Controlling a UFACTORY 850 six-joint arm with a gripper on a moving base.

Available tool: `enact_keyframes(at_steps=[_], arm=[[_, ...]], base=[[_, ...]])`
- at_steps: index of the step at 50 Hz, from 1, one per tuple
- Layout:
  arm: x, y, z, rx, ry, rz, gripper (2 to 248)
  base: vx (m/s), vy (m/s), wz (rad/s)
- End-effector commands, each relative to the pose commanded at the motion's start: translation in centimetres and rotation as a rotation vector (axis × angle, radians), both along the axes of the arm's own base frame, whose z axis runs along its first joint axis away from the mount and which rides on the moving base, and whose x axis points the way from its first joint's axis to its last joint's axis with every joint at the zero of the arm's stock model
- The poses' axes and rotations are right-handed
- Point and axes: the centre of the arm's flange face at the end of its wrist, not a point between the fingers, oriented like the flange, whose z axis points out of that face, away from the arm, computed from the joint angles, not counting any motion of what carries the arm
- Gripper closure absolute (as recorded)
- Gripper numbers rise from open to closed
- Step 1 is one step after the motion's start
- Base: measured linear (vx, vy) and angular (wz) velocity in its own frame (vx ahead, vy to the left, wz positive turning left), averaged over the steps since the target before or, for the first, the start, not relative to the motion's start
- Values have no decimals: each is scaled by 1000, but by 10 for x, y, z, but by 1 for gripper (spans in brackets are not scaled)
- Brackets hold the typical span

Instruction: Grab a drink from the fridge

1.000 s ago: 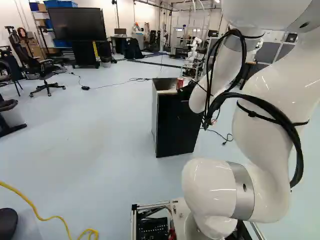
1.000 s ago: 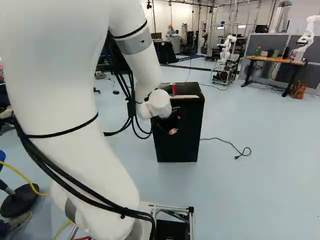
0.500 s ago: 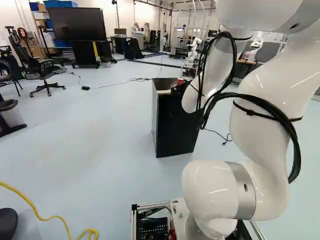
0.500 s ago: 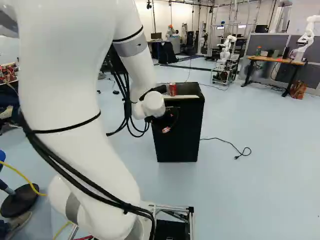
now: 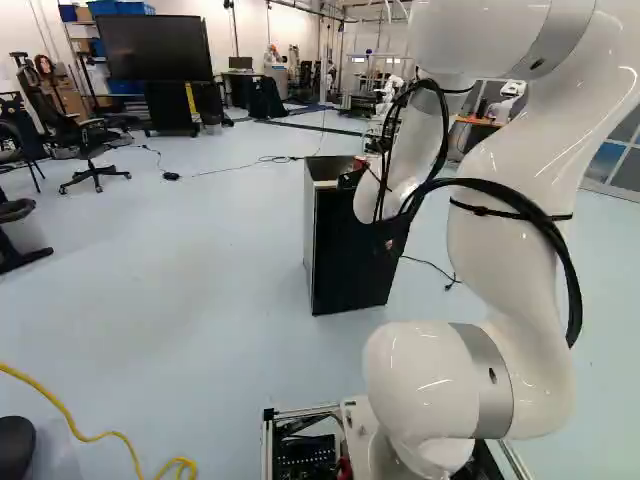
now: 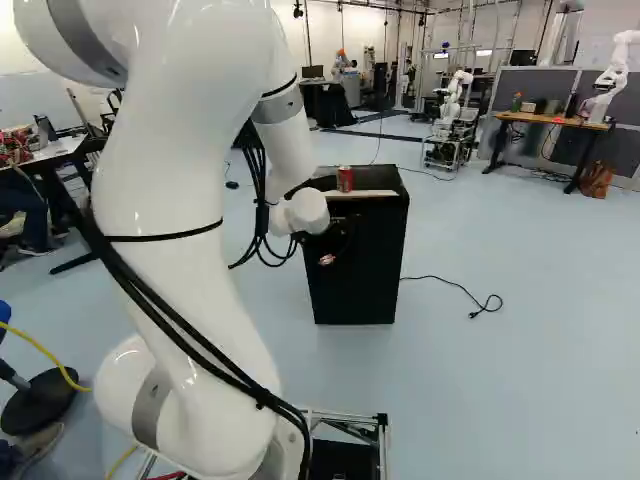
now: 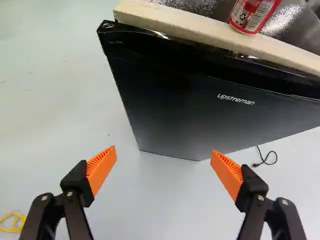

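Released, with nothing between its orange pads (image 7: 101, 170), the end effector (image 7: 163, 150) hangs before the dark front of the fridge (image 7: 175, 95), and I count twelve o'clock as straight ahead of my fingertips. The drink I can see is a red can (image 7: 253, 14) at one o'clock, well apart from my pads. It stands upright on the fridge top, just behind the pale strip (image 7: 200, 31) along the front edge. Whether more drinks sit inside, I cannot tell.

I judge that getting up level with the can comes first, as it looks higher than I am; closing on it comes after. Its wall should be thin metal: firm if sealed and full, easily dented if opened or empty. I cannot tell which, so I would expect some heft but squeeze gently until the lift tells me. Round and smooth, it may slip, more so if cold and damp. My ribbed pads ought to help.

Best to take it around the middle of its side, one pad at nine o'clock and the other at three, clear of the rim and base. Both should meet it together, since a lone push could slide it across that glossy top or tip it over the strip.
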Motion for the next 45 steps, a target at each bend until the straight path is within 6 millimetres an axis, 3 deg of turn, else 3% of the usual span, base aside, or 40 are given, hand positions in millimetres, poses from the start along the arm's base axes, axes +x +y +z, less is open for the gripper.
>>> enact_keyframes(at_steps=[45], arm=[[38, -7, -8, 64, -39, -153, 3]], base=[[0, 0, 0]])
